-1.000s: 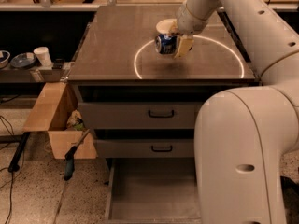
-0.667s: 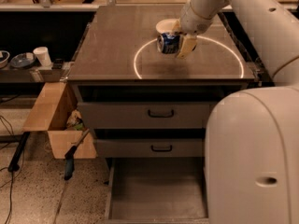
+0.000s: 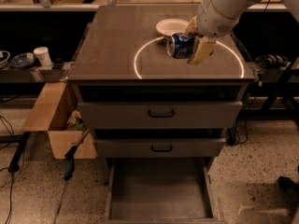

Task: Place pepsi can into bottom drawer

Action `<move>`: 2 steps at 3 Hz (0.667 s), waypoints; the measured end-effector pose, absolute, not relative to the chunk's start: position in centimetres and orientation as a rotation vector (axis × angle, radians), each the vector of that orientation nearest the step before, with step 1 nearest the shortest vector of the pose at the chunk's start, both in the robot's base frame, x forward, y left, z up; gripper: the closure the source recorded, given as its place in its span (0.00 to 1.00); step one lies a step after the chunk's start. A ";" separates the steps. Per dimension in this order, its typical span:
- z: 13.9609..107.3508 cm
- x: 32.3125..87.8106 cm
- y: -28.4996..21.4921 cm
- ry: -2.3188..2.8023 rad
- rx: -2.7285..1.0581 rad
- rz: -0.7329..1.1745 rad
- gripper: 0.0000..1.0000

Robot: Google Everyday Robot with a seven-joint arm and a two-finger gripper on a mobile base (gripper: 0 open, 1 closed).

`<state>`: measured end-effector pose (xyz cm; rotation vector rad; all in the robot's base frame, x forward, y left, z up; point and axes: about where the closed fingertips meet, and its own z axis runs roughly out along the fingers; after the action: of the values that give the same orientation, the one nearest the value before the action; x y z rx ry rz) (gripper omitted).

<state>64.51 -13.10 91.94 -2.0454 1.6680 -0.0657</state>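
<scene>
The robot's gripper reaches in from the far right over the table, its fingers closed around the pepsi can. The can lies tilted on its side in the grasp, inside the bright ring marked on the tabletop and just near of a white bowl. It appears to be lifted slightly off the surface, though contact with the table cannot be ruled out.

The grasp looks complete, so the carry is the step in hand. The next move calls for bringing the can toward the near edge, out past the table front, then down past the two upper drawers to the bottom drawer.

That drawer stands pulled open at floor level, with only its flat grey floor showing and nothing inside. The bowl shows no contents from this angle. To the left, an open cardboard box holds some crumpled material, and a white cup sits on a side shelf.
</scene>
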 end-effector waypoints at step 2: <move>91.3 60.5 -13.3 1.719 -2.027 -0.054 1.00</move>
<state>60.45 -13.33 91.31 -2.0266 1.7188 -0.0544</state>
